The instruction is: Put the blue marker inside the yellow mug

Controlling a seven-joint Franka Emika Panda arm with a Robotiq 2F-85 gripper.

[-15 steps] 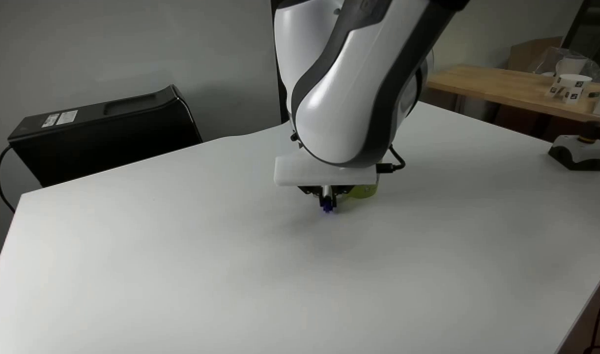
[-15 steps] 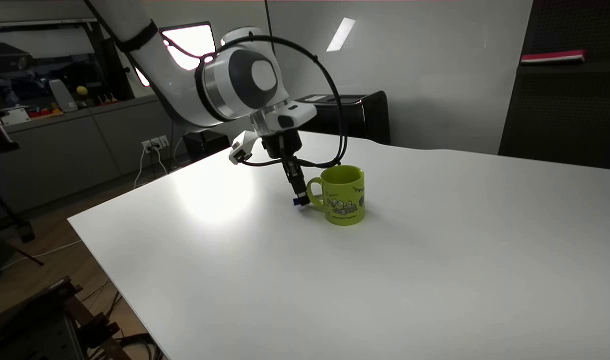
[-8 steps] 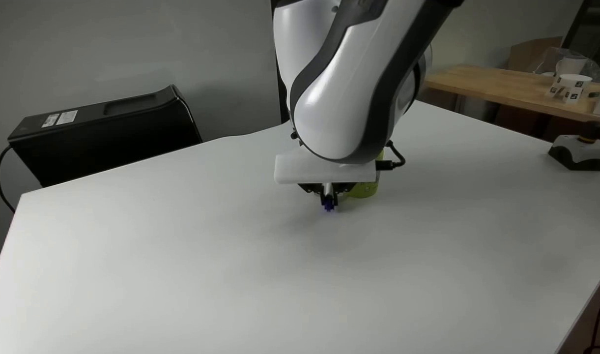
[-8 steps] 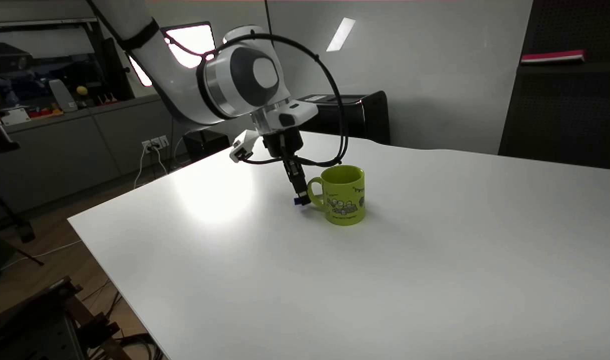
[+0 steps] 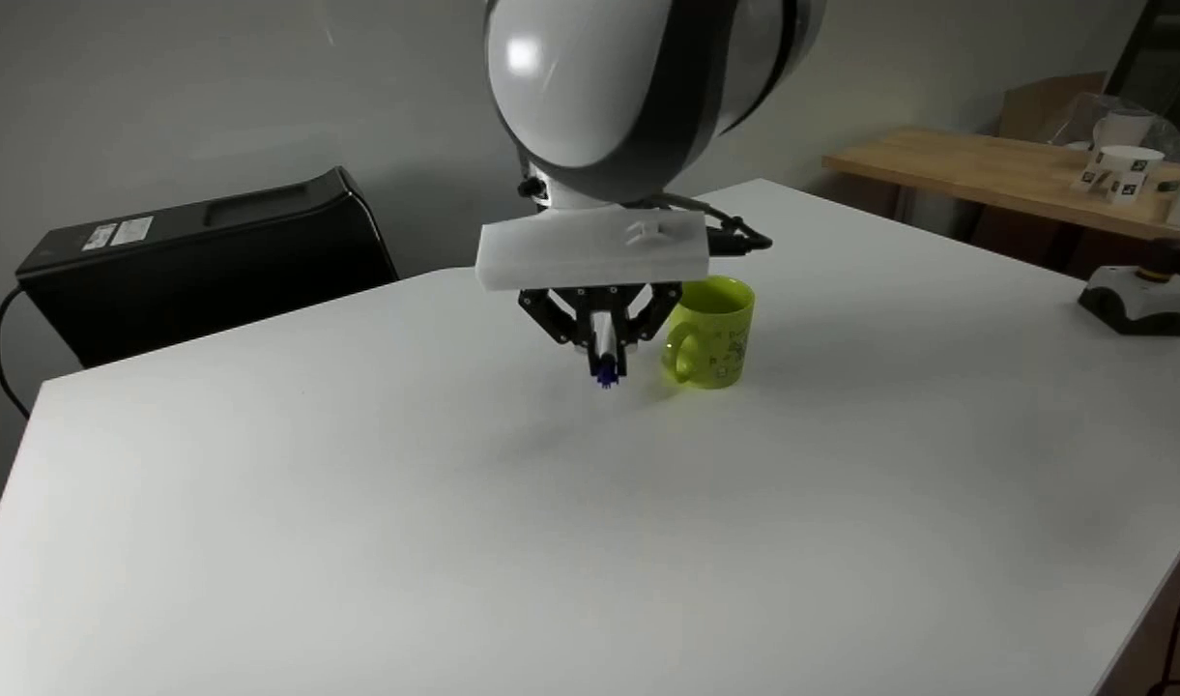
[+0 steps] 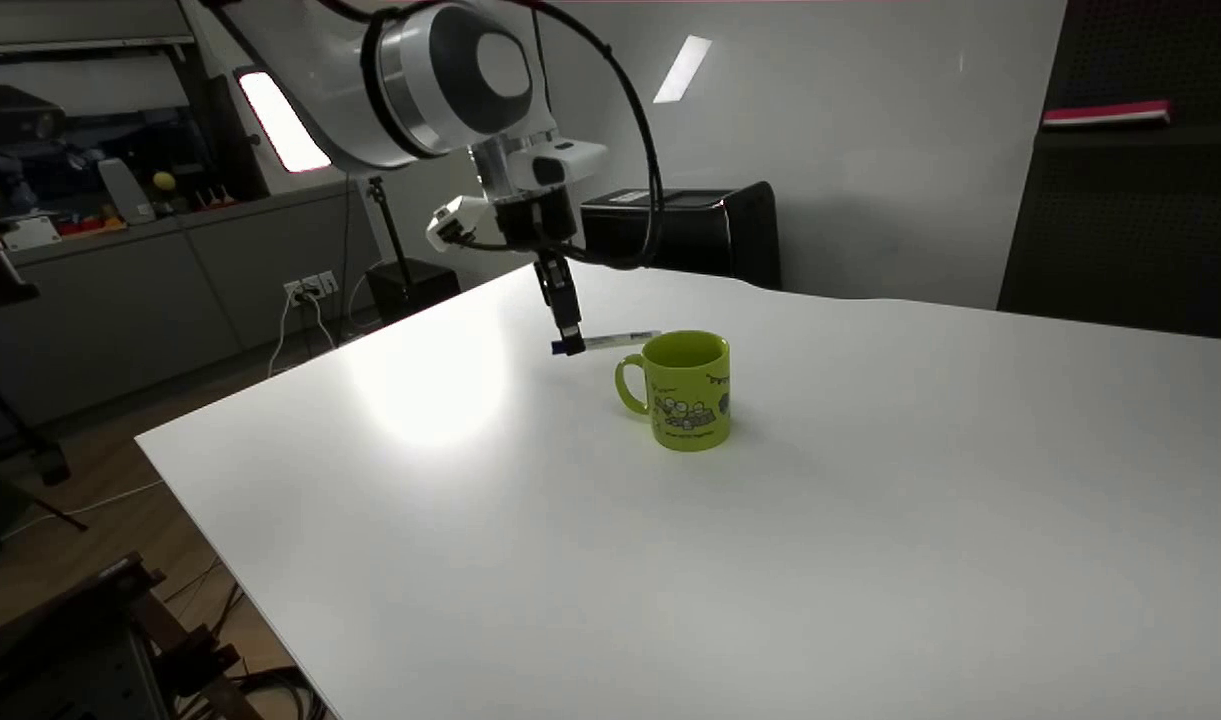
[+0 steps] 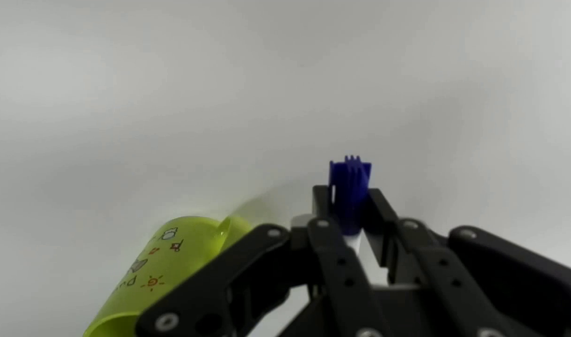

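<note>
A black two-fingered robot gripper (image 5: 608,369) holds a slim, white-barrelled, blue-capped marker (image 6: 622,340) aloft over a smooth white table (image 6: 770,560), its jaws clamped on the capped end. The marker, roughly horizontal, is outside the glossy yellow-green cylindrical mug (image 6: 685,388), which stands upright near it, printed with small drawings.

Dim grey wall (image 6: 870,190) behind a white worktop (image 6: 870,560).
Holds grey cabinets (image 6: 80,330), brown floor (image 6: 140,515), dark shelving (image 6: 1150,230), a bright panel (image 6: 283,120) and a wooden table (image 5: 976,164); shows a white glare (image 6: 425,395) on the worktop.
</note>
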